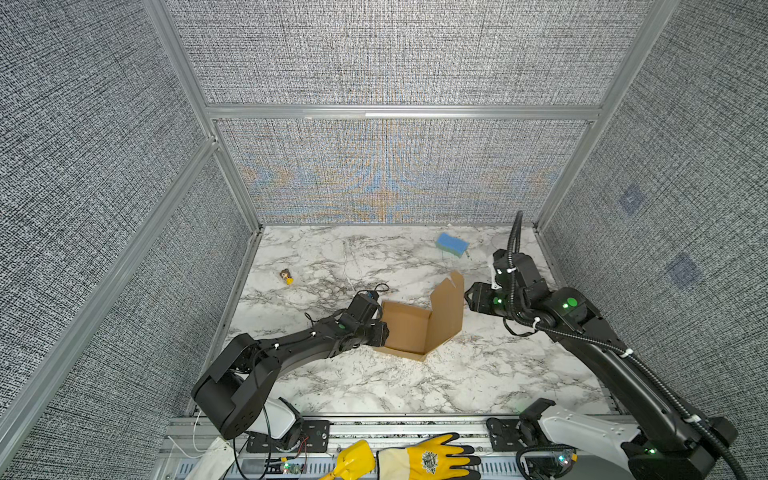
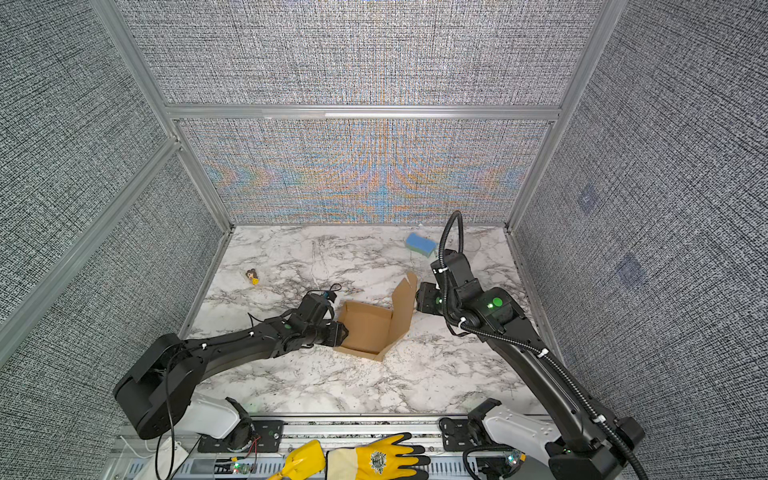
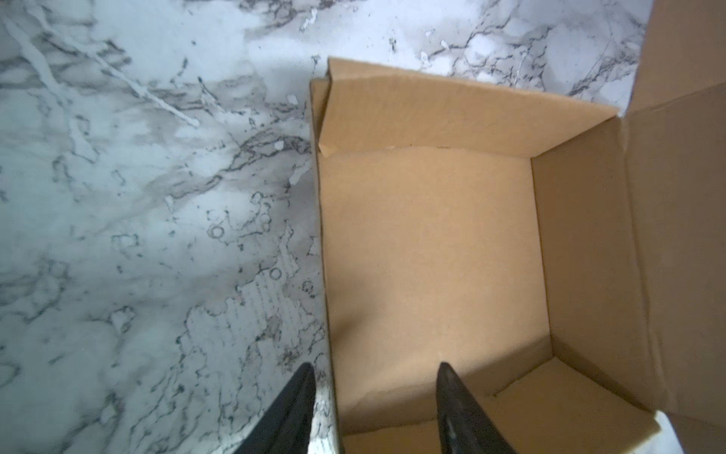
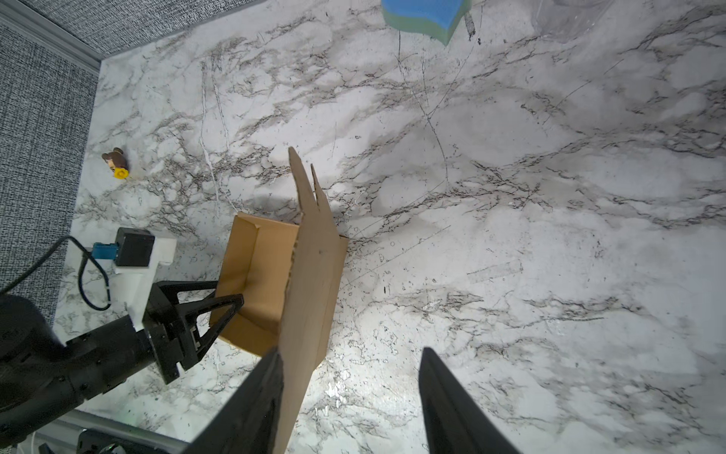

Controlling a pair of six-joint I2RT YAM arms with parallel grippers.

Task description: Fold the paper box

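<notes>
Box sits near the middle of the table, between the two arms, and looks well along: its floor lies flat and walls stand round it, so the tray is formed. In the left wrist view one side wall is doubled over inward, though its corner looks a little loose. The lid stands upright on the right side, its tabs at the far end not tucked.

The left gripper has its jaws apart and straddles the left wall, one finger outside over the table, the other inside the tray; it clamps nothing. The right gripper is on the lid's outer side, jaws apart, with the lid's edge lying against one finger and the other clear of it.

What remains, judging from this, is to swing the lid down over the tray and push its front flap and tabs in. A sponge and a figurine lie well apart from the box.
</notes>
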